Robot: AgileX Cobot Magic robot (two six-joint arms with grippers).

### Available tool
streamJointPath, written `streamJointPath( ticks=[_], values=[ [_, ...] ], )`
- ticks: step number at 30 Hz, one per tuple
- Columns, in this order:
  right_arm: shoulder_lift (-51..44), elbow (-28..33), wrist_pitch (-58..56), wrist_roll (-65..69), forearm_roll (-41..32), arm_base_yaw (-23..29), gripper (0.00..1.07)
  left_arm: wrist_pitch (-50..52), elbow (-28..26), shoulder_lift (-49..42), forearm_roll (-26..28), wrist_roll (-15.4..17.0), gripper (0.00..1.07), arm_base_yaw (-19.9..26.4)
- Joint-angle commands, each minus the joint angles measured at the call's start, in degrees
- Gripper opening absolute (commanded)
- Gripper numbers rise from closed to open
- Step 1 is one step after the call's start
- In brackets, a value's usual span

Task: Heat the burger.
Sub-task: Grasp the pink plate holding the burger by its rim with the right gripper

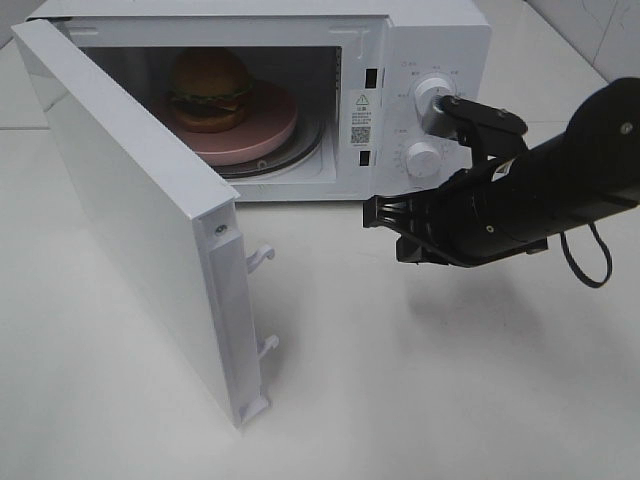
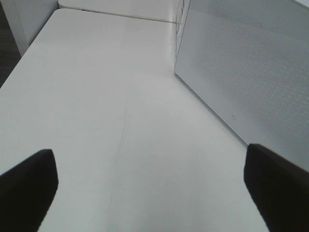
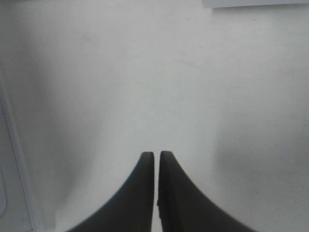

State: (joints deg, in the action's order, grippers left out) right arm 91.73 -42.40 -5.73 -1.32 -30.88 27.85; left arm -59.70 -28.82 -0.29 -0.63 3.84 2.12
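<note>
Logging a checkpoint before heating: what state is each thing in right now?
Microwave door: wide open.
Plate: inside the microwave.
Burger: upright on the plate.
Left gripper: open, empty.
Right gripper: shut, empty.

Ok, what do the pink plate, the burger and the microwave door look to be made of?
Pink plate: even matte pink, thick rounded rim; plastic or ceramic, cannot tell which.
Burger: glossy sheen on the bun hints at a plastic replica, but it may be real food.
Microwave door: smooth white shell, likely plastic or painted metal, with a fine dotted mesh window.
</note>
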Motion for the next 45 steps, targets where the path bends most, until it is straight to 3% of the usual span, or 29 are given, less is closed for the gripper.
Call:
streamJointPath(
  ticks=[1, 5, 8, 11, 15, 22, 26, 32, 36, 37, 38, 40, 42, 43, 45],
  values=[
    [-0.6, -3.9, -9.0, -14.7, 0.6, 0.2, 0.01, 0.4, 0.2, -1.1, 0.6, 0.2, 1.00, 0.3],
    [-0.6, -7.6, -17.2, -28.5, 2.5, 0.2, 0.02, 0.4, 0.2, -1.1, 0.6, 0.2, 1.00, 0.3],
    [-0.6, -8.2, -19.3, -31.3, 3.4, 0.2, 0.02, 0.4, 0.2, -1.1, 0.6, 0.2, 1.00, 0.3],
    [-0.6, -11.4, -26.0, -43.3, 8.0, 0.2, 0.03, 0.4, 0.2, -1.1, 0.6, 0.2, 1.00, 0.3],
    [-0.6, -12.9, -28.3, -49.1, 10.3, 0.2, 0.03, 0.4, 0.2, -1.1, 0.6, 0.2, 1.00, 0.3],
    [-0.6, -15.7, -31.3, -72.7, 12.5, 0.2, 0.05, 0.4, 0.2, -1.1, 0.6, 0.2, 1.00, 0.3],
    [-0.6, -16.7, -31.3, -77.7, 14.6, 0.2, 0.06, 0.4, 0.2, -1.1, 0.6, 0.2, 1.00, 0.3],
    [-0.5, -19.4, -31.3, -79.1, 23.7, 0.2, 0.13, 0.4, 0.2, -1.1, 0.6, 0.2, 1.00, 0.3],
    [-0.5, -20.6, -31.0, -79.1, 27.9, 0.4, 0.23, 0.4, 0.2, -1.1, 0.6, 0.2, 1.00, 0.3],
    [-0.5, -20.9, -30.6, -79.1, 29.6, 0.4, 0.33, 0.4, 0.2, -1.1, 0.6, 0.2, 1.00, 0.3],
    [-0.5, -20.9, -30.6, -79.1, 29.6, 0.4, 0.33, 0.4, 0.2, -1.1, 0.6, 0.2, 1.00, 0.3],
    [-0.5, -20.9, -29.0, -79.1, 31.5, 0.4, 0.51, 0.4, 0.2, -1.1, 0.6, 0.2, 1.00, 0.3],
    [-0.5, -20.9, -28.7, -79.1, 31.7, 0.4, 0.57, 0.4, 0.2, -1.1, 0.6, 0.2, 1.00, 0.3],
    [-0.5, -20.9, -27.2, -78.8, 31.9, 0.4, 0.71, 0.4, 0.2, -1.1, 0.6, 0.2, 1.00, 0.3],
    [-0.5, -20.9, -26.6, -78.6, 31.9, 0.6, 0.77, 0.4, 0.2, -1.1, 0.6, 0.2, 1.00, 0.3]
  ],
)
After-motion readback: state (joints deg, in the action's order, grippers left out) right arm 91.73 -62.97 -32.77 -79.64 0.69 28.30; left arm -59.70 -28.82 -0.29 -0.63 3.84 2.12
